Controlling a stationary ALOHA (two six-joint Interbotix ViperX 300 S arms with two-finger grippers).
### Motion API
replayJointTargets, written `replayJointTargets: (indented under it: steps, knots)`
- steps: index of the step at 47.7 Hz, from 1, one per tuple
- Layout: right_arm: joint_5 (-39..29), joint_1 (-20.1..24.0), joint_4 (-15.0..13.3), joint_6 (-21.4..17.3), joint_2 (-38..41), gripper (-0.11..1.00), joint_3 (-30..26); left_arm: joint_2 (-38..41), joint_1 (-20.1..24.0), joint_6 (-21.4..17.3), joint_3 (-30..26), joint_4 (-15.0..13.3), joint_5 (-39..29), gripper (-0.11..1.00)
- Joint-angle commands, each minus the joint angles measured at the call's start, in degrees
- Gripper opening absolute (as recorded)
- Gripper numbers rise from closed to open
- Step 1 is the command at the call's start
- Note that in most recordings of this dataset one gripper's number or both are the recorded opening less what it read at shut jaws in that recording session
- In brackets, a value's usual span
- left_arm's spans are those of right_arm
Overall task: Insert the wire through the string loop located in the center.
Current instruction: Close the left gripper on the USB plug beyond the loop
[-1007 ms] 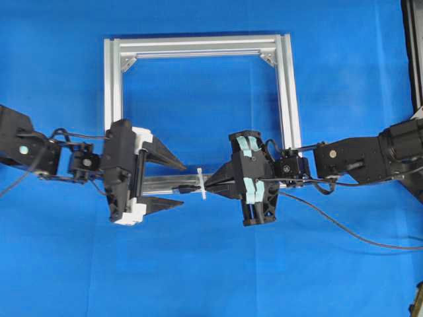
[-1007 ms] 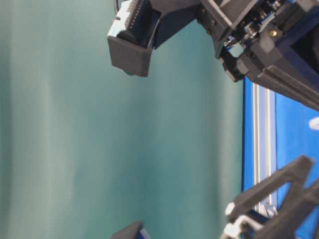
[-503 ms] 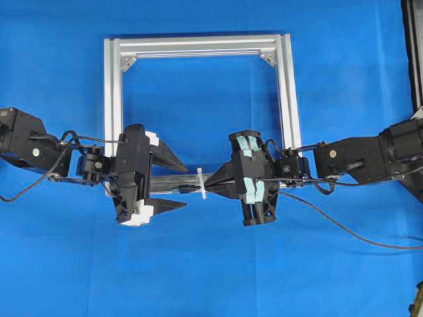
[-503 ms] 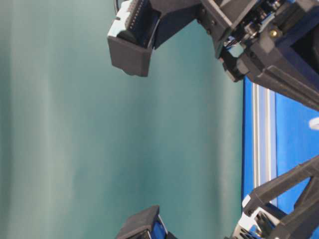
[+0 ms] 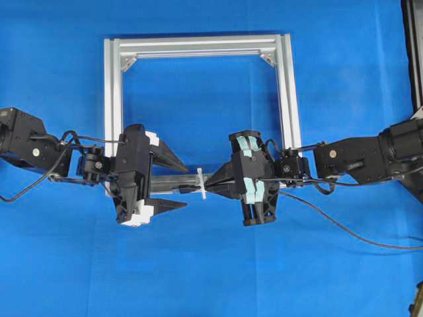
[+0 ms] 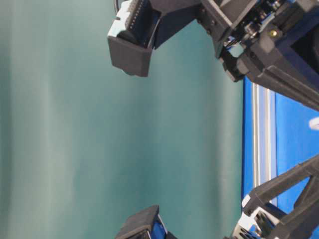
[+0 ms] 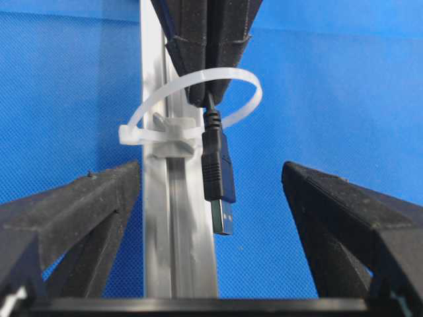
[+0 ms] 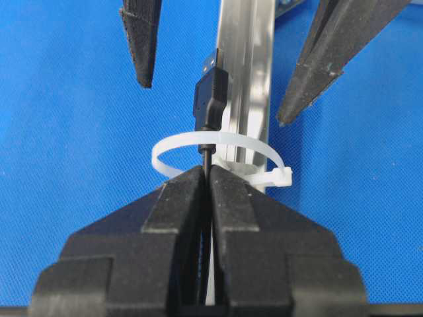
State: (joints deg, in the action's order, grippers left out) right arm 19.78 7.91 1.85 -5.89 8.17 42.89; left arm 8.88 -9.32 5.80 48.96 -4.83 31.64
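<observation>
Your right gripper (image 8: 206, 173) is clenched on the wire (image 7: 217, 175), whose plug already pokes through the string loop (image 7: 198, 99) at frame's 6 o'clock rail; your left gripper (image 7: 211, 218), spread wide, may knock it back out.

— What do we record over the blue cloth (image 5: 198, 277)?

— Our right gripper (image 5: 210, 183) is pinched on the wire (image 5: 344, 228), plug tip poking through the string loop (image 5: 200, 183) on the aluminium frame (image 5: 198, 46).

— And our left gripper (image 5: 180, 183)?

— Fingers spread wide, straddling the frame's lower bar, plug tip between them, untouched.
</observation>
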Motion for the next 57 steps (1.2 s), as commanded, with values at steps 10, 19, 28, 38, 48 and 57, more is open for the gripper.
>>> replayJointTargets:
  steps: [10, 19, 28, 38, 48, 57]
  knots:
    - [0.4, 0.0, 0.0, 0.1, -0.7, -0.03, -0.5, -0.7, 0.1, -0.1, -1.0, -0.1, 0.3, 0.91]
    - [0.3, 0.0, 0.0, 0.1, -0.7, -0.03, -0.5, -0.7, 0.1, -0.1, -1.0, -0.1, -0.6, 0.9]
    - [0.4, 0.1, 0.0, 0.1, -0.7, -0.03, -0.5, -0.7, 0.1, -0.1, -1.6, -0.1, -2.8, 0.63]
    - [0.4, 0.0, -0.1, 0.1, -0.7, -0.03, -0.5, -0.8, 0.2, -0.2, -1.5, 0.0, -2.8, 0.08]
    - [0.3, 0.1, -0.1, 0.1, -0.7, -0.03, -0.4, -0.8, 0.2, -0.2, -1.5, 0.0, -2.8, 0.08]
    - [0.2, 0.4, -0.3, 0.2, -0.7, -0.03, -0.4, -0.8, 0.2, -0.2, -1.5, -0.1, -2.8, 0.08]
